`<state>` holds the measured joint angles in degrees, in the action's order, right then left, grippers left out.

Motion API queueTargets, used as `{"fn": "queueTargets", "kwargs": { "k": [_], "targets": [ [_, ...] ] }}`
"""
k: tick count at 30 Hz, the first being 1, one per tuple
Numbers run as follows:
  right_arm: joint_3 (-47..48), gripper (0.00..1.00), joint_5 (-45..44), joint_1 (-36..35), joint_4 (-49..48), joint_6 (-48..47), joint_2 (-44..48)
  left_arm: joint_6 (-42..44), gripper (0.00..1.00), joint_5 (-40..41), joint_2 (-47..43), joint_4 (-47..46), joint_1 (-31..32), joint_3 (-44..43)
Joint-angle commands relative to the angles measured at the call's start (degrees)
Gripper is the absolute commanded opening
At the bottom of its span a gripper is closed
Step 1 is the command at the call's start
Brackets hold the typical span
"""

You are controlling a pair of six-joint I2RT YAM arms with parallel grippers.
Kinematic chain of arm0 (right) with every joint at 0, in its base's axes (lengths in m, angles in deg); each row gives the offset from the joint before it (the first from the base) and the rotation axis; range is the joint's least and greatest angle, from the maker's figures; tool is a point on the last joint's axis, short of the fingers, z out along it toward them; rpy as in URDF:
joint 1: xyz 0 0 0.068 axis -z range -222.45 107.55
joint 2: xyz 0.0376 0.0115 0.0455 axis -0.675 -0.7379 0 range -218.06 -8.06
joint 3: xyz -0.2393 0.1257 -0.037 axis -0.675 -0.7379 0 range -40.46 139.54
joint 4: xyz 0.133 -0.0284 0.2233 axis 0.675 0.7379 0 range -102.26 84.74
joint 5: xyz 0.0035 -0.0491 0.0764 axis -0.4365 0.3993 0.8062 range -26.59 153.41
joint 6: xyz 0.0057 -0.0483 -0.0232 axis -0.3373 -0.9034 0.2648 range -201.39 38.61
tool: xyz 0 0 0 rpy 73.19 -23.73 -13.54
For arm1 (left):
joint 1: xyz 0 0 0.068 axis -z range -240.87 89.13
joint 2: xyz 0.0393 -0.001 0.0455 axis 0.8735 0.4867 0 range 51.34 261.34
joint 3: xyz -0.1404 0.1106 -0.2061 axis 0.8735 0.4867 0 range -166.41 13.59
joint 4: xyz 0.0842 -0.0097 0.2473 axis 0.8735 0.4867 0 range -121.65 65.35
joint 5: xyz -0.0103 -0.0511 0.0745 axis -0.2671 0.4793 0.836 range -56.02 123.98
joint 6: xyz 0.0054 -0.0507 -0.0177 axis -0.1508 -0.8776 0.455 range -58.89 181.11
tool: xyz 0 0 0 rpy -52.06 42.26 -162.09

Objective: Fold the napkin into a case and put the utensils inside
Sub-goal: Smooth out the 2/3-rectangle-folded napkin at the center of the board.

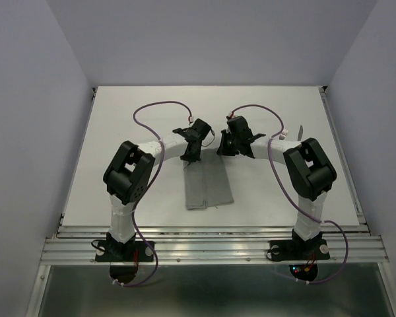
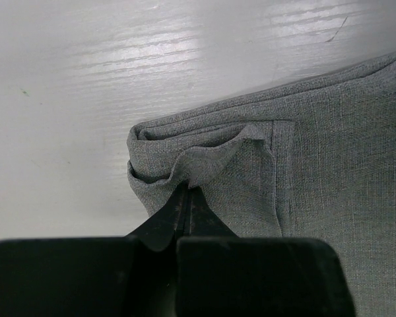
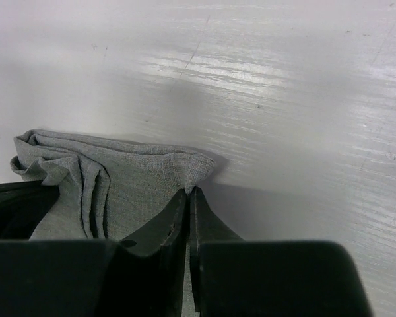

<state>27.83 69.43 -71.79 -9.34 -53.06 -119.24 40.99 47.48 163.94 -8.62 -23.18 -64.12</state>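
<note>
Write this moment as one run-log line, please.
napkin: folded strip on table | left jaws: shut on its far-left corner | right jaws: shut on its far-right corner

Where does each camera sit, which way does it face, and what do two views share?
Top external: above and behind the bases, looking down at the table; both arms show, left gripper and right gripper at the far end of the napkin.
Left wrist: on the left arm, looking down past the left gripper, shut on a napkin corner.
Right wrist: on the right arm, looking down past the right gripper, shut on the other far corner.
Shared: both wrist views show the napkin's layered far edge on the table.
</note>
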Motion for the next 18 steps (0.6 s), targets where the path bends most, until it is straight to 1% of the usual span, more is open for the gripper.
{"fn": "queueTargets", "kwargs": {
  "k": [1, 3, 4, 5, 7, 8, 11, 13, 15, 18],
  "targets": [
    [2.46, 0.04, 0.22, -0.19, -1.42, 0.67, 1.93, -1.94, 0.0, -1.98, -1.94, 0.18, -0.69, -1.13],
    [2.63, 0.03, 0.39, -0.19, -1.42, 0.75, 2.19, -2.2, 0.0, -2.33, -2.03, 0.09, -0.87, -0.95],
    [2.81, 0.04, 0.31, -0.8, -1.42, 0.84, 2.19, -2.38, 0.0, -2.51, -2.2, -0.09, -0.95, -0.69],
    [3.42, 0.09, -0.04, -0.8, -0.99, 0.76, 1.84, -2.38, 0.0, -2.68, -2.29, -0.09, -1.04, -0.51],
    [3.95, 0.26, -1.8, -0.8, 0.77, 0.49, 1.4, -2.64, 0.0, -2.86, -2.47, -0.26, -1.22, -0.25],
    [3.95, 0.32, -2.76, -0.8, 1.3, 0.32, 1.4, -2.73, 0.0, -2.86, -2.56, -0.35, -1.3, -0.07],
    [3.6, 0.44, -5.66, -0.8, 3.23, -0.47, 1.58, -3.08, 0.0, -3.04, -2.56, -0.35, -1.39, 0.19],
    [3.86, 0.52, -5.32, -0.8, 5.25, -1.7, 0.97, -3.26, 0.0, -2.95, -2.47, -0.18, -1.48, 0.28],
    [3.78, 0.54, -4.97, -1.33, 6.75, -2.67, 0.7, -3.52, 0.0, -2.78, -2.47, -0.09, -1.66, 0.19],
    [1.85, 0.54, -2.96, -1.33, 5.79, -2.94, 0.61, -3.87, 0.0, -2.51, -2.56, 0.0, -1.92, 0.28]
  ]
}}
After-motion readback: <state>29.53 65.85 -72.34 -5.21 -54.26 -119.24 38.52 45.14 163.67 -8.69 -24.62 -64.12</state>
